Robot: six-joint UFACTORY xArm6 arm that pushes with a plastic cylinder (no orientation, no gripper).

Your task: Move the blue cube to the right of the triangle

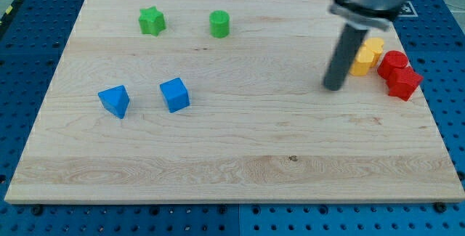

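The blue cube (175, 94) sits on the wooden board at the view's left of centre. The blue triangle (115, 101) lies just to its left, with a small gap between them. My tip (333, 87) rests on the board far to the view's right of both blue blocks, next to the yellow blocks. The dark rod rises from the tip toward the view's top right.
A green star (152, 21) and a green cylinder (219, 24) stand near the view's top left. Two yellow blocks (368, 55) and two red blocks (399, 74) cluster at the right edge. The board (240, 171) lies on a blue pegboard table.
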